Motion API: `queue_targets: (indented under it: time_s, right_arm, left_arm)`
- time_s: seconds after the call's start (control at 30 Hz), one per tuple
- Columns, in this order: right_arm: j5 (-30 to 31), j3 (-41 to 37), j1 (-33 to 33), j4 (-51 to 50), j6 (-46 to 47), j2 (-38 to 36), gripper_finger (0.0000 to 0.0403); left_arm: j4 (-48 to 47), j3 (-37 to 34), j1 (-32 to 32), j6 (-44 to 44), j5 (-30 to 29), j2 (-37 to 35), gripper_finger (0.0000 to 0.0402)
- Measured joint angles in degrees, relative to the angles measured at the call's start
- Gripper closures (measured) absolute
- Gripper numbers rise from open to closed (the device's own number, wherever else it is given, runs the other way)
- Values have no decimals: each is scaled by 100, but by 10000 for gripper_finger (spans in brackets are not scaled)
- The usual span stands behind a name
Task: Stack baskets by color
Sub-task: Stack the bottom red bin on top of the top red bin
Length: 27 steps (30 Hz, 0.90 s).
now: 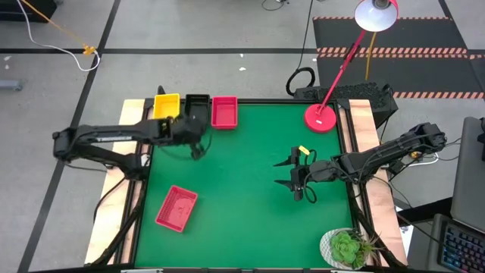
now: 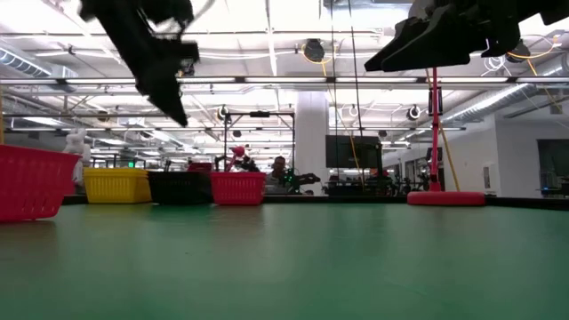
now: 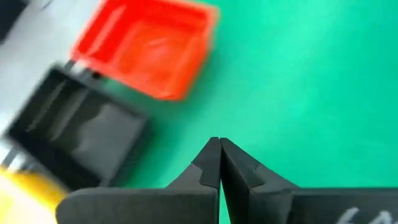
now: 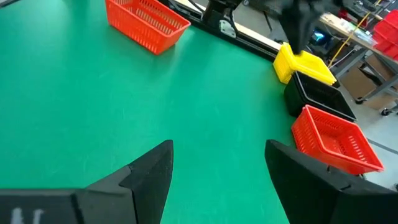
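Three baskets stand in a row along the table's far edge: a yellow basket (image 1: 167, 105), a black basket (image 1: 197, 106) and a pink-red basket (image 1: 224, 111). A second pink-red basket (image 1: 176, 208) rests on its bottom at the near left. My left gripper (image 1: 198, 152) hangs shut and empty above the mat, just on the near side of the black basket (image 3: 74, 134); its fingertips (image 3: 217, 146) meet. My right gripper (image 1: 294, 173) hovers open over the mat right of centre, with nothing between its fingers (image 4: 149, 171).
A red lamp base (image 1: 321, 117) stands at the far right corner, its arm slanting up and away. A potted plant (image 1: 347, 246) sits at the near right corner. Bare green mat (image 1: 242, 205) stretches between the two grippers.
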Motion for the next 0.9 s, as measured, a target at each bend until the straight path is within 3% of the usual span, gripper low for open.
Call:
queue_targets:
  time_s: [0.27,0.53,0.73,0.9]
  right_arm:
    - [138,0,0,24,165,0,154]
    - [138,0,0,59,345,0,154]
    - [140,0,0,65,365,0,154]
    - [138,0,0,65,448,0,154]
  left_arm:
    - [-486,0,-2214,-791,-103,-251,377]
    - [-499,15,-4333,-1952,397,-99,363]
    - [-519,83,-5566,-3115,659,60,356]
    - [-772,646,-6190,-3671,660,677,355]
